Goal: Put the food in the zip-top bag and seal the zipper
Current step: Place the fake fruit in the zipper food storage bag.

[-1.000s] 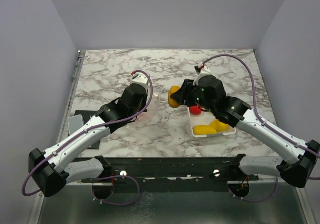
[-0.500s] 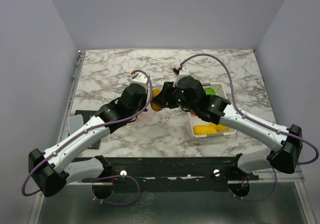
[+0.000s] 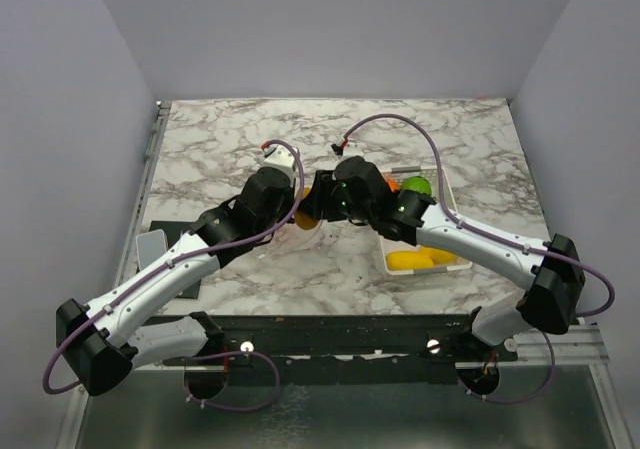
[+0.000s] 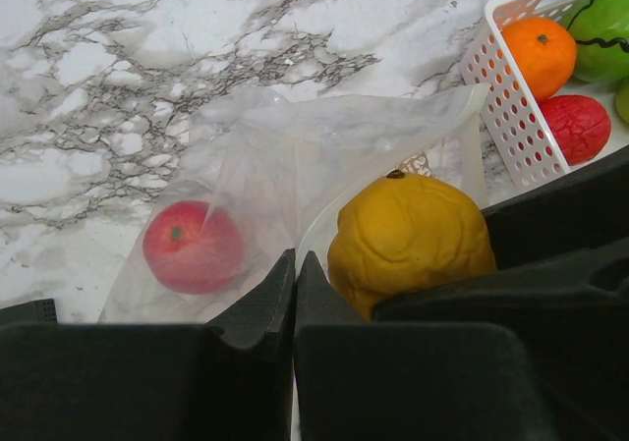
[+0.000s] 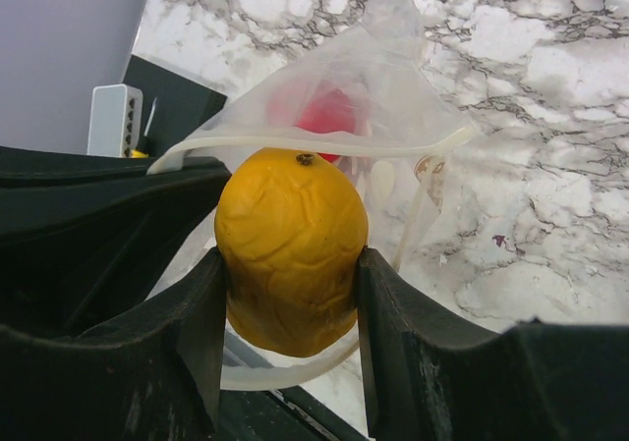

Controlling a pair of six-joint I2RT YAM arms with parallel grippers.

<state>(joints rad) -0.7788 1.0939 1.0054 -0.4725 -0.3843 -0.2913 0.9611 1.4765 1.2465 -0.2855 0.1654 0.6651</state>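
My right gripper [image 5: 290, 289] is shut on a wrinkled yellow-orange fruit [image 5: 292, 249] and holds it at the open mouth of the zip-top bag [image 5: 393, 127]. The same fruit shows in the left wrist view [image 4: 408, 240] and from above [image 3: 304, 218]. My left gripper [image 4: 295, 264] is shut on the bag's mouth edge, holding it open. A red fruit [image 4: 193, 248] lies inside the bag [image 4: 295, 156]. More food sits in the white tray [image 3: 391, 261]: an orange [image 4: 538, 56], a dark-striped green ball [image 4: 601, 28], a red fruit [image 4: 577, 128] and yellow ones [image 3: 410, 260].
A black mat [image 3: 170, 239] with a small grey box [image 3: 150, 246] lies at the table's left edge. The white perforated tray [image 4: 501, 97] stands just right of the bag. The two arms meet closely over the table's middle.
My right gripper has carried the yellow-orange fruit leftward from over the tray to the bag's mouth. The left gripper has stayed holding the bag.
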